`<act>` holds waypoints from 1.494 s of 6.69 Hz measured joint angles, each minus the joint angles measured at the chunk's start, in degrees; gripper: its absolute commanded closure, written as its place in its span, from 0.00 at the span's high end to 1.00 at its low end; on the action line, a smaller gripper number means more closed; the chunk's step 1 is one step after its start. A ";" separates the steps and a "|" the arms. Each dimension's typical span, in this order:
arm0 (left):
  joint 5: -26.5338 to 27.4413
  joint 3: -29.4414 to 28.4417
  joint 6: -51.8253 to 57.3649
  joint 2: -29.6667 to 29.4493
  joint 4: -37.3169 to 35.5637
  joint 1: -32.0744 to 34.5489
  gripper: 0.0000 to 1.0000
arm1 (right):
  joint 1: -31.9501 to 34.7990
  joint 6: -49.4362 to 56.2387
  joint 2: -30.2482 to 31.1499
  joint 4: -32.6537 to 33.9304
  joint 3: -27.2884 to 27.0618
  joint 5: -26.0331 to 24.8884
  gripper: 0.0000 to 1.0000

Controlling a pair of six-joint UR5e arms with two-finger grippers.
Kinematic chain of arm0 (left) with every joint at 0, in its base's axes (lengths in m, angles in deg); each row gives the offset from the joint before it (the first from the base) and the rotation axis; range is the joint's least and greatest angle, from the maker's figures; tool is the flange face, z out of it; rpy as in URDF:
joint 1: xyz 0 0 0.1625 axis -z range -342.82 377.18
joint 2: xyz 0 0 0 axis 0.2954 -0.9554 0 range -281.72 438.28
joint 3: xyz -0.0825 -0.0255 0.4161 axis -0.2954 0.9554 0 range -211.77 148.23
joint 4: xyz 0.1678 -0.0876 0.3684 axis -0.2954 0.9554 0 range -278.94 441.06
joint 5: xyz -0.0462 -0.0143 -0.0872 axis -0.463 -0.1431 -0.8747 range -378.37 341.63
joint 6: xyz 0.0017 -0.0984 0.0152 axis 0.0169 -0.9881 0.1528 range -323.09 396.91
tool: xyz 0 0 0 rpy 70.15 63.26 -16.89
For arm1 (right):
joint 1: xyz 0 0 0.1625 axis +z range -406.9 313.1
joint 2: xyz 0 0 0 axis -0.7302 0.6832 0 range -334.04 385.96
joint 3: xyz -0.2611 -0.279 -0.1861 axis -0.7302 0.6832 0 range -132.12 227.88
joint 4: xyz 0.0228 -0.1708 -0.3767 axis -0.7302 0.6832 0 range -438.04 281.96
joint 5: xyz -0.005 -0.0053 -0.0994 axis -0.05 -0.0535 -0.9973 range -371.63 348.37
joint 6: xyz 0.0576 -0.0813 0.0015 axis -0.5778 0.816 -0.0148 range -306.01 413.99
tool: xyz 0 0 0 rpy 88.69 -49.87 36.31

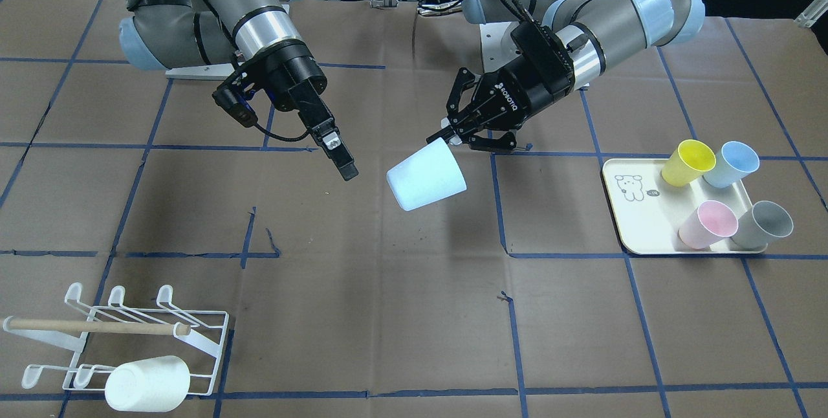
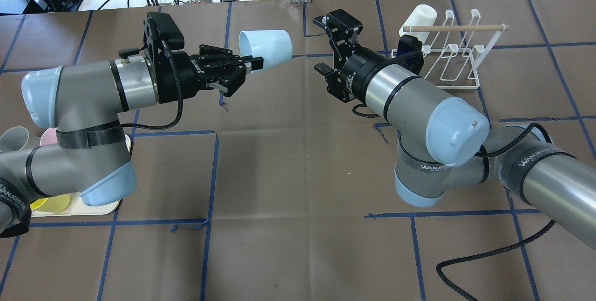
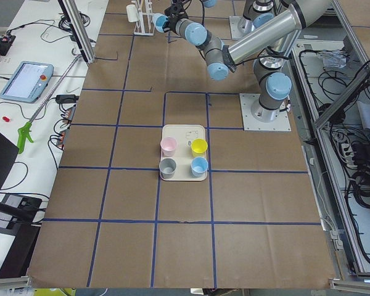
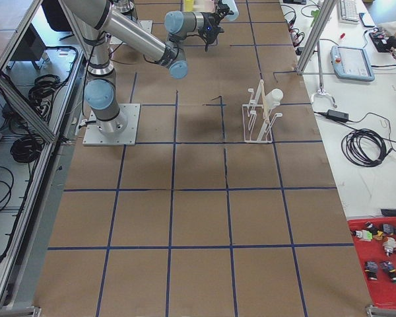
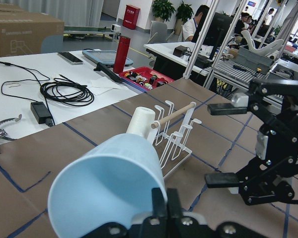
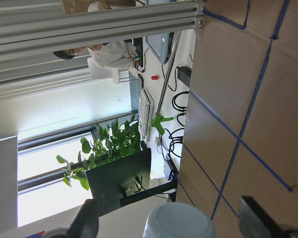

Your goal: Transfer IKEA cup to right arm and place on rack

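Cup (image 5: 107,186) clamped by its rim in my left hand (image 1: 451,134) would likely fall if released before my right hand (image 5: 211,144), spread just beyond, closes.

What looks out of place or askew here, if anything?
Nothing stands out. The left gripper holds the pale-blue cup tilted in mid-air; the white cup sits on the rack.

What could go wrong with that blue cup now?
The left gripper pinches only the rim of the pale-blue cup in mid-air, so it might slip. The right gripper is open and not touching it; letting go early would drop it. A white cup already on the rack could get bumped.
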 measured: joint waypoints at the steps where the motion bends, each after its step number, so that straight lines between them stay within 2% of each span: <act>1: -0.76 0.92 -0.13 0.17 -1.11 -0.06 0.03 | 0.58 -0.05 -0.47 -0.44 0.03 -0.08 1.00; 6: -1.36 1.53 -0.74 1.31 -1.55 -0.25 0.04 | 4.27 -3.06 -1.06 -6.07 2.95 -1.23 0.99; 10: -1.36 1.51 -0.98 1.43 -1.54 -0.24 0.04 | 6.12 -4.15 -2.39 -7.97 5.60 -1.99 0.99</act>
